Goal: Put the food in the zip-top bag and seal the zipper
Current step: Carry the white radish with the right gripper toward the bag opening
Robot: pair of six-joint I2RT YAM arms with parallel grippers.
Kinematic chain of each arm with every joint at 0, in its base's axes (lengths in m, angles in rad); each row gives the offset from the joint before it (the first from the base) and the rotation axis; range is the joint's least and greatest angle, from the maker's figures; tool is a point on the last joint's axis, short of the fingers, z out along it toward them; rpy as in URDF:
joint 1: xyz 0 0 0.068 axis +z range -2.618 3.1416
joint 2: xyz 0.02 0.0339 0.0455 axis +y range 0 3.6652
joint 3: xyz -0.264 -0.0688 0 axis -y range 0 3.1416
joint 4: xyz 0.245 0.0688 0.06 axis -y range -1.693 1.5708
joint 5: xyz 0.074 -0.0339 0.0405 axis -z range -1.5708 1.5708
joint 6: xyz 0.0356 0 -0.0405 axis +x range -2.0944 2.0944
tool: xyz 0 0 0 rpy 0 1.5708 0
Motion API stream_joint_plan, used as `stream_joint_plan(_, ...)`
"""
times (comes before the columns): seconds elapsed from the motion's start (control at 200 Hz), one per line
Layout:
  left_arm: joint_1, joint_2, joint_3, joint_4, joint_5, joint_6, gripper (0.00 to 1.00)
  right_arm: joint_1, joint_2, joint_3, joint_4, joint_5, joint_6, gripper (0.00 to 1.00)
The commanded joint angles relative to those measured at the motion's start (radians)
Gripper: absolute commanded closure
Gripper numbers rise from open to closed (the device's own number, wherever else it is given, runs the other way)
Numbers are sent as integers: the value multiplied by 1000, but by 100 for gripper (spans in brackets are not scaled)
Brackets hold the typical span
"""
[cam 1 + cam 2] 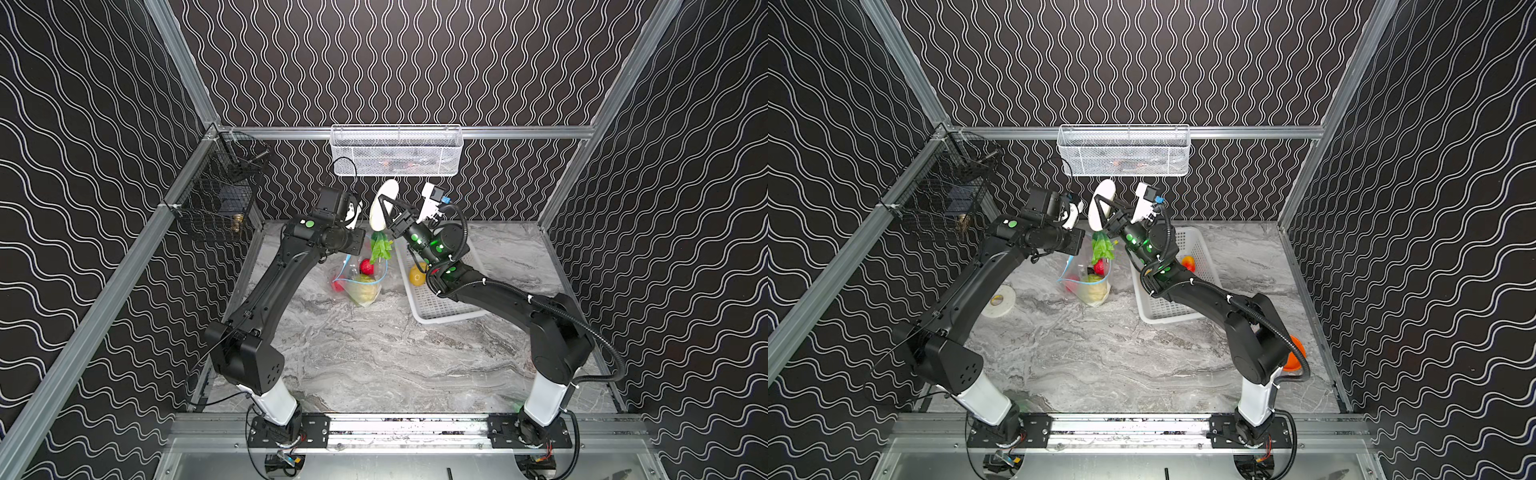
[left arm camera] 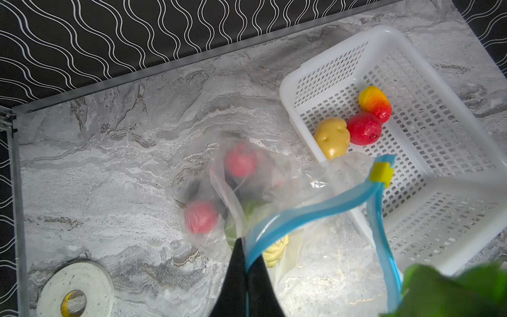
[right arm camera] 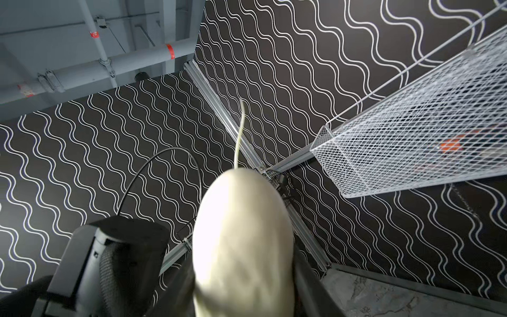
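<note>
Both top views: right gripper (image 1: 385, 212) clamps long white radish with green leaves (image 1: 390, 189), leaves down, above clear crinkly zip-top bag (image 1: 357, 286) | Left wrist: left gripper (image 2: 247, 277) pinched tight on light-blue zipper strip (image 2: 315, 208), holding mouth open | Right wrist: radish at lower centre of frame | Risk: leaves could snag rim, radish lands outside; strip may slip.

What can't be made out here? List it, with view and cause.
Left hand: fingers hidden under its own wrist in both top views; only tips show in the left wrist view.
Bag: contents hazy through crinkled plastic, left wrist view.
Radish: blurred and cut by the frame edge, right wrist view.
Wire basket: an orange thing inside, unidentifiable behind mesh, right wrist view.
</note>
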Motion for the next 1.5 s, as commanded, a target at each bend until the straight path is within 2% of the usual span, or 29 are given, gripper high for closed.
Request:
stream_joint_plan(0.0, 2, 2, 11, -4, 9, -2, 100, 11, 13, -6, 113, 14, 4, 76)
stream_joint_plan(0.295, 1, 21, 44, -23, 13, -8, 100, 65, 36, -19, 132, 57, -96, 77)
stream_joint_plan(0.596, 8, 33, 62, -32, 19, -14, 100, 77, 90, -32, 196, 58, -72, 78)
stream_joint_plan(0.746, 7, 30, 57, -28, 10, -10, 100, 82, 76, -52, 205, 60, -89, 78)
stream_joint_plan(0.926, 7, 35, 58, -29, 3, -8, 100, 88, -7, -101, 229, 63, -92, 79)
stream_joint_plan(1.026, 7, 37, 58, -27, 5, -8, 100, 96, -15, -65, 192, 64, -121, 80)
stream_joint_plan(1.491, 9, 13, 49, -23, 0, -7, 100, 128, 50, -59, 209, 57, -76, 82)
